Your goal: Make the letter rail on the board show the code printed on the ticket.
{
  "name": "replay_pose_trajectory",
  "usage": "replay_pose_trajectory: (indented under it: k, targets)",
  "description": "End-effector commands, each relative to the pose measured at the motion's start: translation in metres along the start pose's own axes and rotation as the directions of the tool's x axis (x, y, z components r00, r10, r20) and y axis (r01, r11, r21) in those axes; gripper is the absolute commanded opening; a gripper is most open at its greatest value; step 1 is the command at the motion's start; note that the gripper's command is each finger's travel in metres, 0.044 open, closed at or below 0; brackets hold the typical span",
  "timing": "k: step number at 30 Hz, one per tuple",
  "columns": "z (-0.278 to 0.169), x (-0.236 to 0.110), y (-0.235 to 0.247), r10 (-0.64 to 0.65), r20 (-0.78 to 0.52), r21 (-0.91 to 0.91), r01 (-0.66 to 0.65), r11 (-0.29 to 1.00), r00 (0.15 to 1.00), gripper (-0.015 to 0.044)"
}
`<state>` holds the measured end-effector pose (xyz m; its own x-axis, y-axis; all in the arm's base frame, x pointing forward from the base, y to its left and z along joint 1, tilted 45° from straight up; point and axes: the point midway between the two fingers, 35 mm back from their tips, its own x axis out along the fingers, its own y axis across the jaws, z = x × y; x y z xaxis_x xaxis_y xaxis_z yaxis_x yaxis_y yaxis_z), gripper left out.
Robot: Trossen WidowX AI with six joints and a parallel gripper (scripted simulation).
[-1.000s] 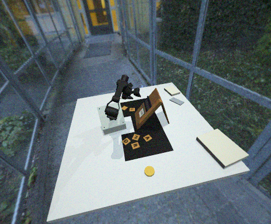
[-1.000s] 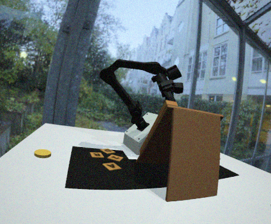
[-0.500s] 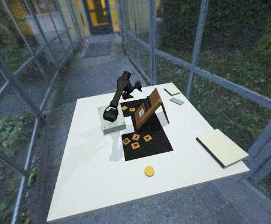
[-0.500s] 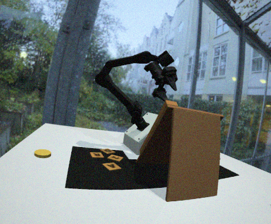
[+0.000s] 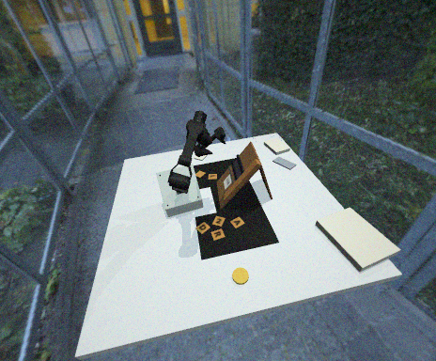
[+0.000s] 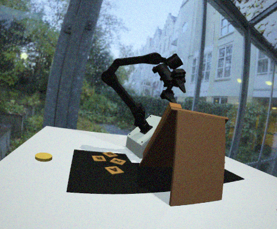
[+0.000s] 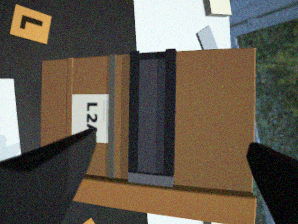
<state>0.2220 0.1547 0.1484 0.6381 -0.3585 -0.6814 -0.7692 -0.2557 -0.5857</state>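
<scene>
The slanted brown board (image 5: 247, 175) (image 6: 199, 155) (image 7: 212, 115) stands on the black mat (image 5: 255, 235) (image 6: 84, 179). Its dark letter rail (image 5: 237, 164) (image 7: 151, 120) holds no tile that I can see. The white ticket (image 5: 227, 180) (image 7: 92, 117) beside the rail reads L2A. My gripper (image 5: 216, 139) (image 6: 174, 90) (image 7: 172, 143) is open and empty, hovering above the board's top over the rail. Several orange letter tiles (image 5: 218, 227) (image 6: 110, 161) lie in a cluster on the near mat. Two more tiles (image 5: 206, 175) lie behind the board, one of them an L tile (image 7: 31, 23).
The arm's grey base (image 5: 180, 199) (image 6: 139, 138) stands left of the board. A yellow disc (image 5: 241, 275) (image 6: 43, 156) lies near the front. A cream book (image 5: 358, 237) lies at the right edge. A small pad (image 5: 276, 146) and a grey plate (image 5: 284, 163) lie at the back right.
</scene>
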Motion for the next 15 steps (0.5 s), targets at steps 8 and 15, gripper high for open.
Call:
replay_pose_trajectory:
  k: [8, 15]
  targets:
    - [-0.002, 0.002, -0.005, 0.005, 0.005, 0.047, -0.006, 0.999, 1.0, 0.0361]
    - [-0.041, 0.028, -0.033, 0.057, 0.013, 0.324, -0.058, 0.944, 0.998, 0.034]
